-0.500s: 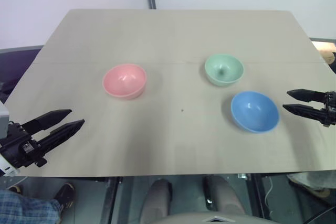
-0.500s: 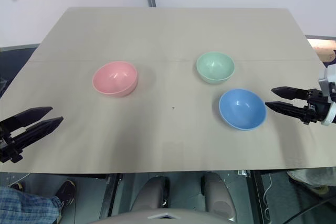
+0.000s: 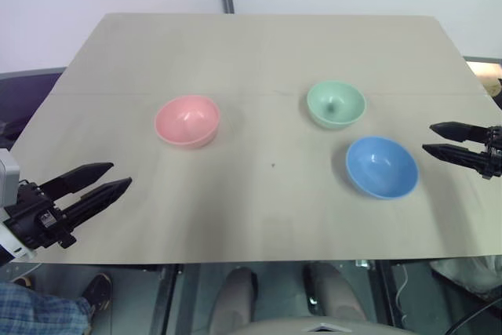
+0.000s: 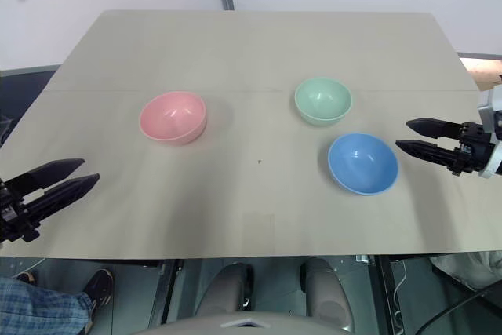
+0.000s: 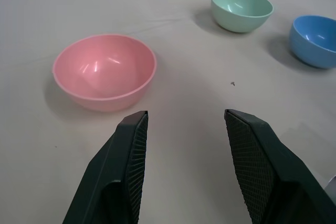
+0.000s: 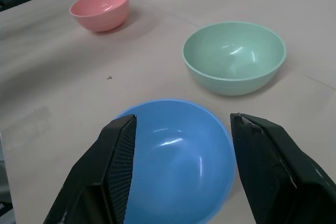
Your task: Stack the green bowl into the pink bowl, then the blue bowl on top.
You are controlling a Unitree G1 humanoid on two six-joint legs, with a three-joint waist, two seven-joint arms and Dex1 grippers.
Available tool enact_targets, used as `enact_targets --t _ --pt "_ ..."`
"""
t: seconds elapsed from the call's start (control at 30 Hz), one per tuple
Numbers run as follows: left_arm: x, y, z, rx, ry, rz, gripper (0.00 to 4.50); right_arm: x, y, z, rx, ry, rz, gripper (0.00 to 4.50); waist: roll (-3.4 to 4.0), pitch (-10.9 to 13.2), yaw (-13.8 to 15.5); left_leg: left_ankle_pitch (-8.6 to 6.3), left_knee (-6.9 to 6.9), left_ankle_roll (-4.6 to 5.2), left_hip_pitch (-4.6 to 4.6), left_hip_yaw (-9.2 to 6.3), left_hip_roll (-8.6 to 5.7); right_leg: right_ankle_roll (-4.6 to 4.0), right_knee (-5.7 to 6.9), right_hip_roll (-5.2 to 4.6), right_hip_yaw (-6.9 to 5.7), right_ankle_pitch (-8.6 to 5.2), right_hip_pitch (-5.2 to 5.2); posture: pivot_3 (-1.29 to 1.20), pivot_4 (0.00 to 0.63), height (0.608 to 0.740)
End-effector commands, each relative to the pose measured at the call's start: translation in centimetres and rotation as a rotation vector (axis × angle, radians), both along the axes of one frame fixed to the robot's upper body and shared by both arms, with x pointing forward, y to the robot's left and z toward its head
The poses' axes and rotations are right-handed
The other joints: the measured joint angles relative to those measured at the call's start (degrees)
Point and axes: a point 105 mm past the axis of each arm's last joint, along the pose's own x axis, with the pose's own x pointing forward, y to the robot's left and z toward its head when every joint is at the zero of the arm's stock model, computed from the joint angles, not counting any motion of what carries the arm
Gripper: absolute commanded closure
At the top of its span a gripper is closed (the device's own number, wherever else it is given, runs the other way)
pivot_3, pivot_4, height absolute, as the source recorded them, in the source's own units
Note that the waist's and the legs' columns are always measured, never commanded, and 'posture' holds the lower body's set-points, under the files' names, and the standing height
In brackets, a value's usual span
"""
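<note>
Beige table (image 3: 259, 52) holds three well-apart bowls; left tool (image 3: 111, 178) and right tool (image 4: 408, 136) hover released at its sides.

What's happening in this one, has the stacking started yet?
Not yet. The pink bowl, green bowl and blue bowl each sit apart on the table, all empty. The left gripper hovers open near the table's left front edge, pointing toward the pink bowl. The right gripper is open beside the blue bowl, holding nothing.
</note>
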Motion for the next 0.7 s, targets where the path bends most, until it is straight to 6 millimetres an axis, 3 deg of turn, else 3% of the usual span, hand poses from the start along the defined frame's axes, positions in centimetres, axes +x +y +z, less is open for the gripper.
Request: enact_targets --t 0.03,0.27,0.4,0.57,0.7 --pt "0.0 -0.1 0.6 0.017 -0.041 -0.004 2.05 -0.1 0.4 1.2 0.008 -0.048 0.019 1.37 0.00 0.0 0.0 0.00 0.00 0.00 0.00 0.00 0.00 0.00 0.00 0.00 0.00 0.00 0.00 0.00 0.150 0.740" --pt "0.2 -0.1 0.6 0.022 -0.048 -0.001 2.05 -0.3 0.8 1.2 0.012 -0.051 0.045 1.37 0.00 0.0 0.0 0.00 0.00 0.00 0.02 0.00 0.00 0.00 0.02 0.01 0.00 0.00 0.00 0.00 0.150 0.740" --pt "0.7 0.2 0.4 0.039 -0.051 0.023 2.05 -1.6 2.1 2.2 0.068 -0.059 0.144 1.37 0.00 0.0 0.0 0.00 0.00 0.00 0.02 -0.01 0.00 0.02 0.02 0.01 0.00 0.02 0.00 0.00 0.150 0.740" --pt "2.4 0.9 -1.1 0.096 -0.037 0.094 2.05 -3.5 4.7 3.8 0.176 -0.079 0.294 1.37 0.00 0.0 0.0 0.00 0.00 0.00 0.02 -0.03 0.00 0.05 0.03 0.01 -0.01 0.03 0.02 0.00 0.150 0.740" --pt "4.4 1.8 -2.2 0.154 -0.047 0.178 2.05 -3.8 6.2 4.9 0.227 -0.116 0.324 1.37 -0.01 0.0 0.1 0.00 0.03 0.00 0.03 -0.05 0.00 0.05 0.04 0.02 -0.02 0.04 0.05 0.00 0.150 0.740"
